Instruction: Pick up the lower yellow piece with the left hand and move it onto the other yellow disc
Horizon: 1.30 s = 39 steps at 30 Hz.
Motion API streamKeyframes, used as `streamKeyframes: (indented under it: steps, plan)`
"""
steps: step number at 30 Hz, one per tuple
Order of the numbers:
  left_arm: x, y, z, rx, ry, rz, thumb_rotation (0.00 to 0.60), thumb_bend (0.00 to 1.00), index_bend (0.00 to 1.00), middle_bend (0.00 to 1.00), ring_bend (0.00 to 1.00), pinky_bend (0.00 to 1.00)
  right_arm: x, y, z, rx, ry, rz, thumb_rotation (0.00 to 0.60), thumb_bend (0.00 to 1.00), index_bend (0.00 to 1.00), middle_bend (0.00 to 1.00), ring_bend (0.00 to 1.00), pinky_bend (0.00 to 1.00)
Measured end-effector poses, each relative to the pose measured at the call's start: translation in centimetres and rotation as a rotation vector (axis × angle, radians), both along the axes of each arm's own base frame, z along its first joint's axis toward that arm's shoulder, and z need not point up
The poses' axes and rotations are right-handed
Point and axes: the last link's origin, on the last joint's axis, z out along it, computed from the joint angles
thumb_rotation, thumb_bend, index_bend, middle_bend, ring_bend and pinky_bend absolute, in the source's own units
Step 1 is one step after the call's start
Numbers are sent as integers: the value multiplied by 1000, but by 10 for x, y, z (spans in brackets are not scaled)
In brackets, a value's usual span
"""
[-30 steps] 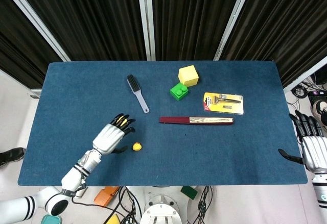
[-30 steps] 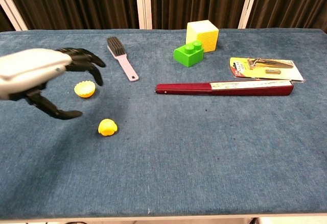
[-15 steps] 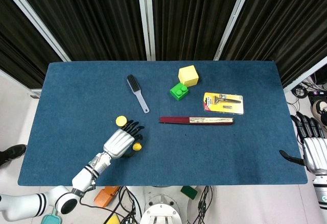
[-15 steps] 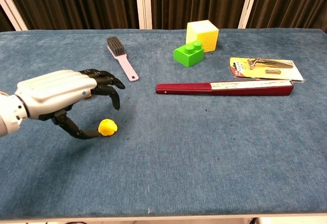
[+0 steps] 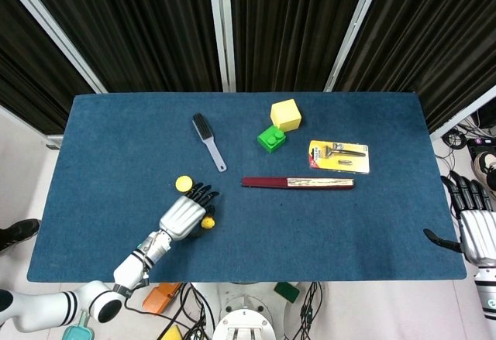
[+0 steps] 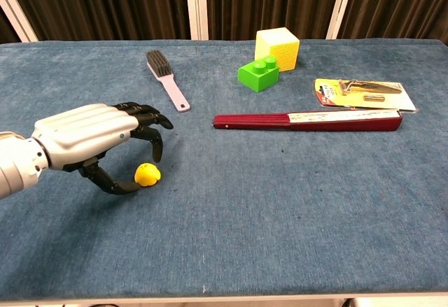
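The lower yellow piece lies on the blue table near the front left. My left hand arches over it from the left, fingers curved above it and the thumb reaching under toward its left side; nothing is gripped. The other yellow disc lies just behind the hand in the head view; in the chest view the hand hides it. My right hand hangs off the table's right edge with its fingers spread and nothing in it.
A grey brush lies behind the left hand. A dark red folded fan, a green brick, a yellow cube and a carded razor pack sit to the right.
My left hand has moved right and toward the front, from over the yellow disc to the lower yellow piece, uncovering the disc in the head view. The right hand is unchanged.
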Motion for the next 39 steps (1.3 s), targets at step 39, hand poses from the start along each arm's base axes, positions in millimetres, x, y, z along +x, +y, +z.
streamKeyframes:
  steps: [39]
  plan:
    - [-23, 77, 43, 201, 25, 209, 600, 382, 537, 107, 0, 0, -2, -3, -1, 1, -4, -12, 600, 224, 0, 0, 0, 16]
